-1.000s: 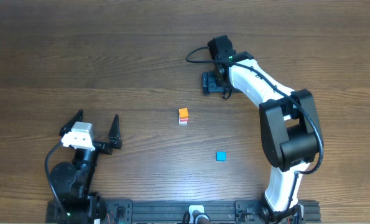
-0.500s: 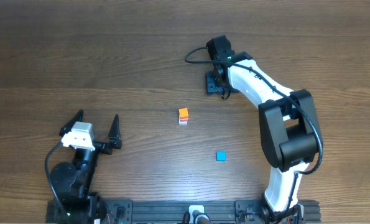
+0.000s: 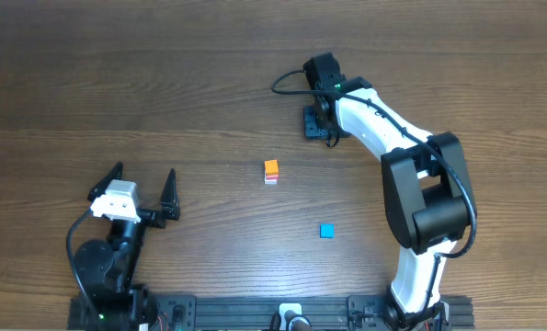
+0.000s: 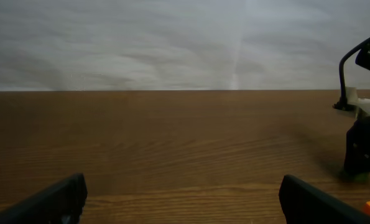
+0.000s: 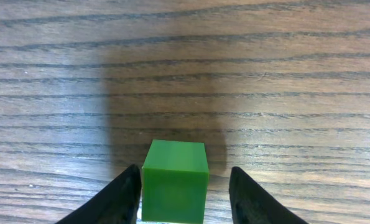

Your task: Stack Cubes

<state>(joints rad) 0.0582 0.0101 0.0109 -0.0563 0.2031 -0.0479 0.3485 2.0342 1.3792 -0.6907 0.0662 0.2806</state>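
Right wrist view, right end effector (image 5: 185, 171) fingers apart around green cube (image 5: 175, 179) on far tabletop (image 5: 265, 68), left end effector (image 3: 145, 171) spread wide near left, orange cube (image 3: 271, 166) atop red and white cubes (image 3: 271, 179) mid-table, blue cube (image 3: 326, 231) nearer.

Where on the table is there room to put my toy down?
The far left of the brown wooden table, beyond the left arm's open fingers, is bare. So is the strip between them and the orange cube stacked on a red and a white cube. It is crowded at right: the small blue cube, the right arm, and the green cube between its fingers.
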